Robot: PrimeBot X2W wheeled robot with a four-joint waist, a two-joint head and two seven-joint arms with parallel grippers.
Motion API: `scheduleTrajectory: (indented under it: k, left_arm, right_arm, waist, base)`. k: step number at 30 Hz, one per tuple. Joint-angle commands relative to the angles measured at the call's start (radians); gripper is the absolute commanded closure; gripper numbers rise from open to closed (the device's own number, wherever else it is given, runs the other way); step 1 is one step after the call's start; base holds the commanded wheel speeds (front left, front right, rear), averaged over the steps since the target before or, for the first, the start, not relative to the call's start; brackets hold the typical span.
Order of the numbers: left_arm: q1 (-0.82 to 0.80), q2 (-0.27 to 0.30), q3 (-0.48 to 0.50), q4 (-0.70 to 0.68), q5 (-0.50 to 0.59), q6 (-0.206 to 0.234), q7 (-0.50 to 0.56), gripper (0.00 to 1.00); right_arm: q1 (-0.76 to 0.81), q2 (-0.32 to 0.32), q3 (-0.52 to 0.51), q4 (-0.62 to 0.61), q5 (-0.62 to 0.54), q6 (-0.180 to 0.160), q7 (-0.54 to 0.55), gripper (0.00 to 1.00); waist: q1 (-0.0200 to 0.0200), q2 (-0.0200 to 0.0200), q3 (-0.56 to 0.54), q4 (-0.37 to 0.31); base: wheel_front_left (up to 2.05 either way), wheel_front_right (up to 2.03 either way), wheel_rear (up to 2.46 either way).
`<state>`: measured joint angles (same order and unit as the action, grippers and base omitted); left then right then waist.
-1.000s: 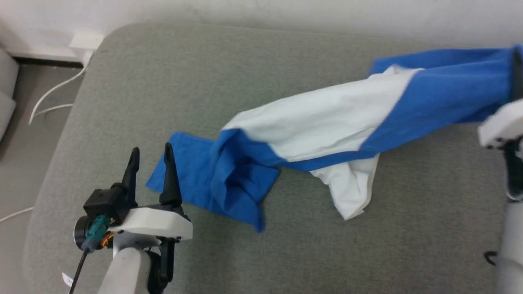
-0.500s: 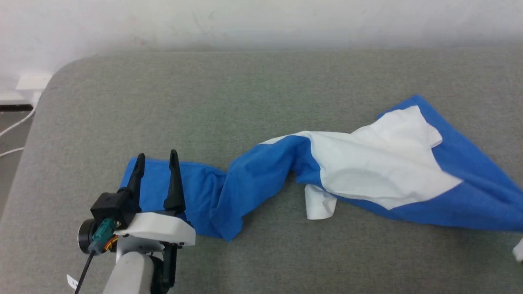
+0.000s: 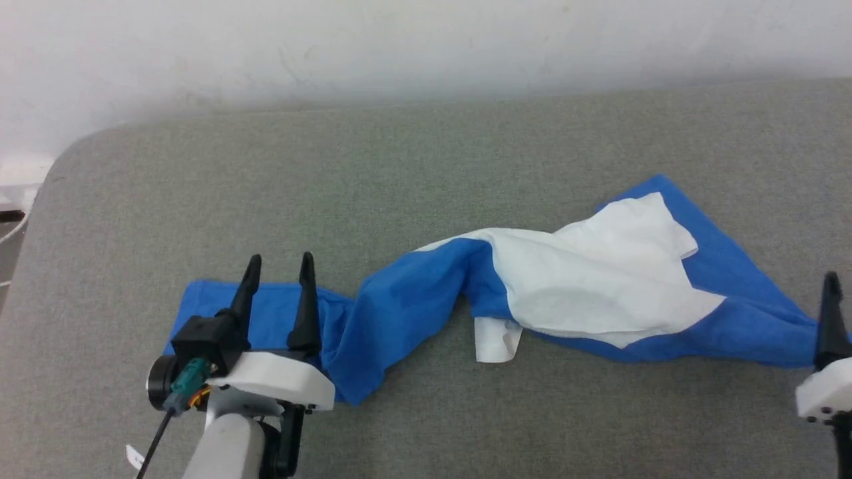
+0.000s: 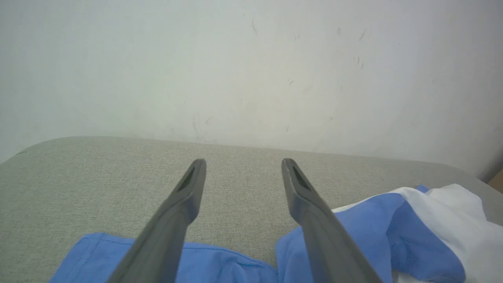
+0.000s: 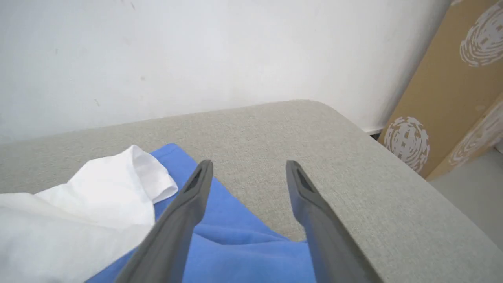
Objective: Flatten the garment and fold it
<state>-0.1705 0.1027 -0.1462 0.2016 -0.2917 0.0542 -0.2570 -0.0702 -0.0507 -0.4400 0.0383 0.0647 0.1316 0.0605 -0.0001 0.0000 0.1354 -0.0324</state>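
Note:
The garment (image 3: 586, 286), white in the body and bright blue at both ends, lies twisted in a long band across the grey cushion (image 3: 413, 166). My left gripper (image 3: 278, 261) stands open over the blue left end, nothing between its fingers; in the left wrist view the same left gripper (image 4: 243, 161) shows the garment (image 4: 365, 236) beneath and to its right. At the far right edge one finger (image 3: 831, 313) of my right arm rises beside the blue right end. In the right wrist view my right gripper (image 5: 249, 163) is open above the garment (image 5: 243, 247), which lies loose under it.
A white wall (image 3: 426, 46) runs along the cushion's far edge. The cushion's rounded left corner (image 3: 60, 173) drops to floor with a white cable (image 3: 10, 229). A patterned brown cardboard box (image 5: 452, 94) stands past the cushion's right end.
My right gripper has opened and let go of the blue end it held up. The garment has dropped and now lies on the cushion. The head camera has shifted too.

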Motion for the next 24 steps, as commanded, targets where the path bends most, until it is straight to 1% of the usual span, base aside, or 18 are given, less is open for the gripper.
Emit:
scheduleTrajectory:
  k: [1, 4, 6, 8, 10, 14, 15, 16, 20, 24]
  left_arm:
    - [0.0, -0.002, -0.016, 0.003, 0.008, -0.015, -0.004, 0.0]
    - [-0.007, -0.004, -0.078, 0.006, 0.022, -0.058, 0.021, 0.0]
    - [-0.016, 0.003, -0.135, 0.016, 0.043, -0.097, 0.062, 0.0]
    - [-0.028, 0.017, -0.198, 0.037, 0.074, -0.124, 0.131, 0.0]
    - [-0.044, 0.037, -0.255, 0.059, 0.115, -0.138, 0.212, 0.0]
    - [-0.076, 0.064, -0.321, 0.091, 0.172, -0.143, 0.373, 0.0]
    - [-0.076, 0.064, -0.321, 0.091, 0.172, -0.143, 0.373, 0.0]
    - [-0.083, 0.07, -0.334, 0.097, 0.183, -0.145, 0.41, 0.0]
    - [-0.107, 0.087, -0.356, 0.113, 0.196, -0.149, 0.527, 0.0]
    - [-0.107, 0.094, -0.358, 0.12, 0.175, -0.152, 0.636, 0.0]
  right_arm:
    - [0.026, 0.0, 0.026, -0.019, -0.002, -0.001, -0.036, 0.0]
    - [0.056, 0.0, 0.096, -0.047, 0.023, -0.001, -0.09, 0.0]
    - [0.074, 0.0, 0.144, -0.047, 0.035, -0.001, -0.094, 0.0]
    - [0.082, 0.0, 0.181, -0.049, 0.041, -0.001, -0.093, 0.0]
    - [0.083, 0.0, 0.207, -0.046, 0.06, -0.001, -0.09, 0.0]
    - [0.078, 0.0, 0.242, -0.04, 0.074, -0.001, -0.087, 0.0]
    - [0.078, 0.0, 0.242, -0.04, 0.074, -0.001, -0.087, 0.0]
    - [0.077, 0.0, 0.25, -0.038, 0.077, -0.001, -0.084, 0.0]
    - [0.072, 0.0, 0.268, -0.027, 0.087, -0.001, -0.078, 0.0]
    - [0.063, 0.0, 0.28, -0.012, 0.105, -0.001, -0.085, 0.0]
  waist:
    - [0.0001, 0.0, -0.01, -0.003]
    - [0.0001, 0.0, -0.017, -0.007]
    - [0.0001, 0.0, -0.02, -0.009]
    - [0.0001, 0.0, -0.02, -0.014]
    - [0.0001, 0.0, -0.019, -0.017]
    - [0.0001, 0.0, -0.013, -0.019]
    - [0.0001, 0.0, -0.013, -0.019]
    - [0.0001, 0.0, -0.01, -0.018]
    - [0.0001, 0.0, 0.002, -0.018]
    - [0.0001, 0.0, 0.012, -0.021]
  base:
    - [0.0, 0.0, 0.0]
    - [0.0, 0.0, 0.0]
    - [0.0, 0.0, 0.0]
    - [0.0, 0.0, 0.0]
    - [0.0, 0.0, 0.0]
    - [0.0, 0.0, 0.0]
    - [0.0, 0.0, 0.0]
    - [0.0, 0.0, 0.0]
    - [0.0, 0.0, 0.0]
    - [0.0, 0.0, 0.0]
